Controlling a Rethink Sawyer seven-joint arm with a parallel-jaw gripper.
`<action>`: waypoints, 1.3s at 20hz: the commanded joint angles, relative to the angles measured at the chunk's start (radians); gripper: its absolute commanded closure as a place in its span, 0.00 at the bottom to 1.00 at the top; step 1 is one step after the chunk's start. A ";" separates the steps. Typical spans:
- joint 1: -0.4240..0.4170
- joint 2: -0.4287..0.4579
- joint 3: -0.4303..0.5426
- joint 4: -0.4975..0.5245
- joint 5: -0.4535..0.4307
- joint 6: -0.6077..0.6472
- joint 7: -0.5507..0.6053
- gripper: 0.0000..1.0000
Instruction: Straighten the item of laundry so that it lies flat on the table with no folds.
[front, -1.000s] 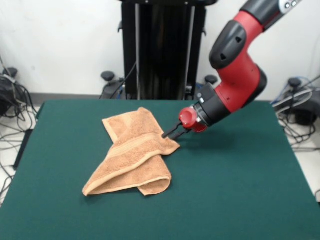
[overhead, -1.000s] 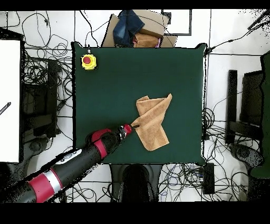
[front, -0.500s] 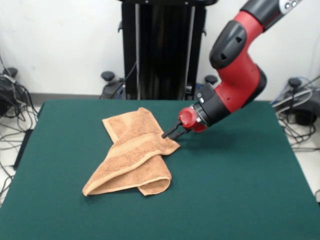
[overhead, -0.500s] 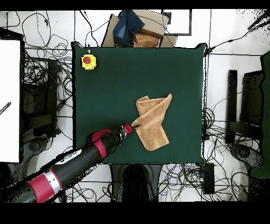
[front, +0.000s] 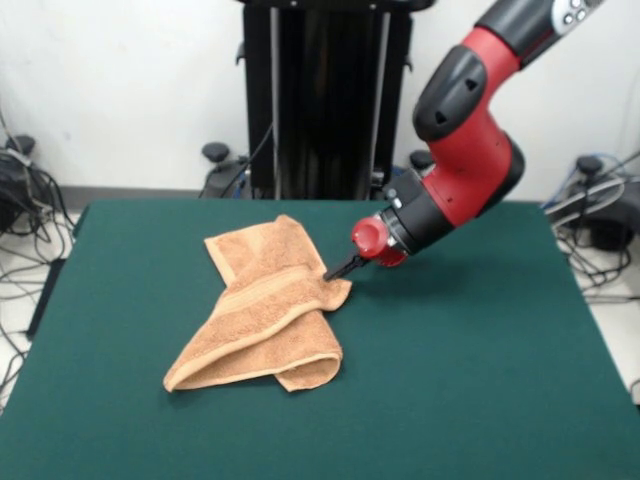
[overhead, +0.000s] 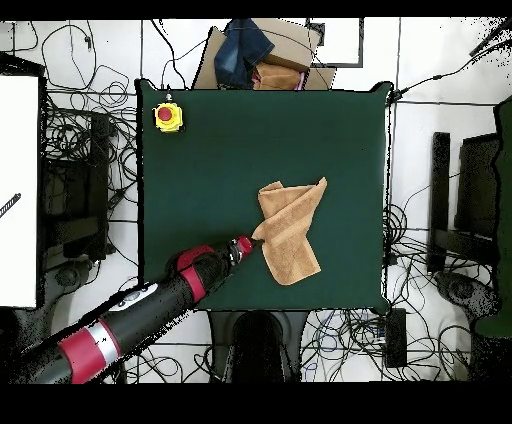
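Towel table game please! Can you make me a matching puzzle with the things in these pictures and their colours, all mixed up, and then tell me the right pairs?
Things:
1. towel
2. table
3. button box
4. gripper

Colours or states:
A. dark green
B. yellow with a red top
C. orange-tan and folded over
D. black tips touching the towel's corner

Pairs: 1-C, 2-A, 3-B, 4-D

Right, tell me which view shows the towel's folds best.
The front view: the towel shows its overlapping layers and woven band clearly, with the claw at its edge. The overhead view shows the towel's folds smaller on the table.
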 joint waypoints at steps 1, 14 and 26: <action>-0.009 0.053 0.104 -0.087 0.075 -0.087 0.338 1.00; -0.002 -0.043 0.175 -0.043 0.051 -0.088 0.328 1.00; -0.048 -0.335 0.327 0.130 -0.015 -0.010 0.261 1.00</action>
